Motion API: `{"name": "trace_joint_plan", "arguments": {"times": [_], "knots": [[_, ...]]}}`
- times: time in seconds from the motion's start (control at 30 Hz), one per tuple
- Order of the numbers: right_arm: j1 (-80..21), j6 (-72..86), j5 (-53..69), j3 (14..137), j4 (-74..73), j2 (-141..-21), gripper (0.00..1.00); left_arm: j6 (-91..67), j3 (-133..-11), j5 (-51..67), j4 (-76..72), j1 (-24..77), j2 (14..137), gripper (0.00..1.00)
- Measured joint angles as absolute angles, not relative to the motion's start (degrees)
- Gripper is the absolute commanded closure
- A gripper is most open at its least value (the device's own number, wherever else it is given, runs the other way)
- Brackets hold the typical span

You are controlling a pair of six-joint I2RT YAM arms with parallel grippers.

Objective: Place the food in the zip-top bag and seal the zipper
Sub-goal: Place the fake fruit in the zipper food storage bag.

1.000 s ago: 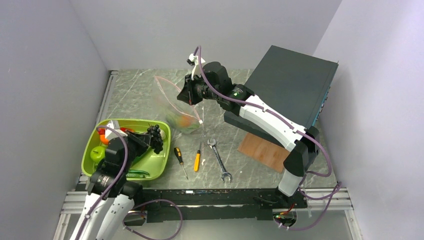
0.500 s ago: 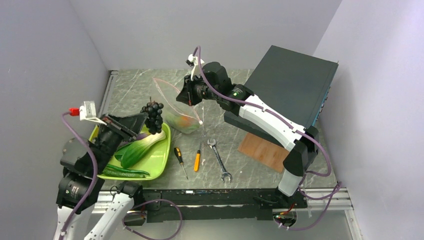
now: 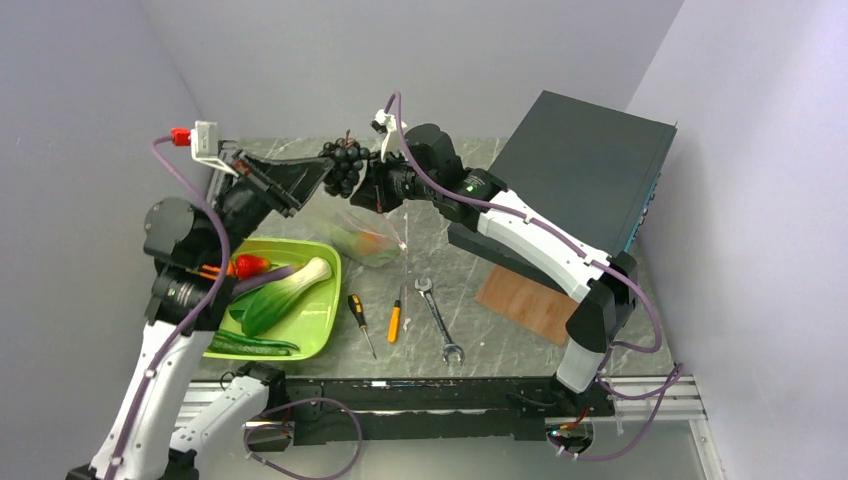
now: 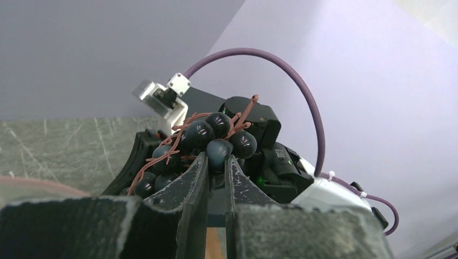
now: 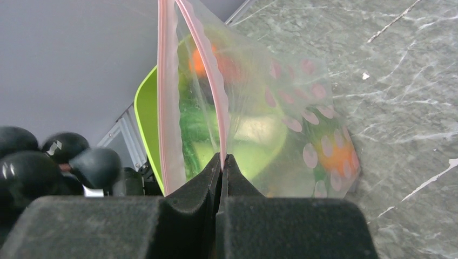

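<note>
On your left, the lime-green plastic tray (image 3: 318,318) sits on the grey marbled bench (image 3: 270,180) and holds a red toy piece (image 3: 250,265), a green-and-white leafy toy vegetable (image 3: 285,295) and a long dark green toy cucumber (image 3: 250,345). Above and beyond it, your left claw (image 4: 216,162) is raised off the bench, its jaws pinched on a bunch of dark purple toy grapes (image 4: 208,135), which hangs just beside the right arm's wrist. Below the grapes you see the thin clear zip-top bag (image 5: 270,118), with orange and green food showing through it and its lower end on the bench. Your right claw (image 5: 221,162) is clamped on one lip of the pinkish zipper strip (image 5: 165,97); the other lip stands apart, so the mouth gapes. Further right lie a black-handled screwdriver (image 3: 357,310), an orange-handled screwdriver (image 3: 395,322), a steel wrench (image 3: 440,320), a brown wooden board (image 3: 525,300) and a large black box (image 3: 585,170).
</note>
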State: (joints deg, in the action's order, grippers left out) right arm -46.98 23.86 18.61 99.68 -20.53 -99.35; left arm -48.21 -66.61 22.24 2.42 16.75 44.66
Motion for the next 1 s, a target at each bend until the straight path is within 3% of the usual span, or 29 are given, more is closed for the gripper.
{"name": "trace_joint_plan", "arguments": {"times": [0.3,1.0], "knots": [[-46.96,25.04,21.15,99.68,-20.49,-99.35,1.00,-50.02,-65.47,24.64,-6.24,16.71,50.02,1.00],[-45.98,28.12,26.06,99.68,-18.98,-99.35,1.00,-44.66,-50.33,22.55,-3.88,11.55,40.62,1.00]]}}
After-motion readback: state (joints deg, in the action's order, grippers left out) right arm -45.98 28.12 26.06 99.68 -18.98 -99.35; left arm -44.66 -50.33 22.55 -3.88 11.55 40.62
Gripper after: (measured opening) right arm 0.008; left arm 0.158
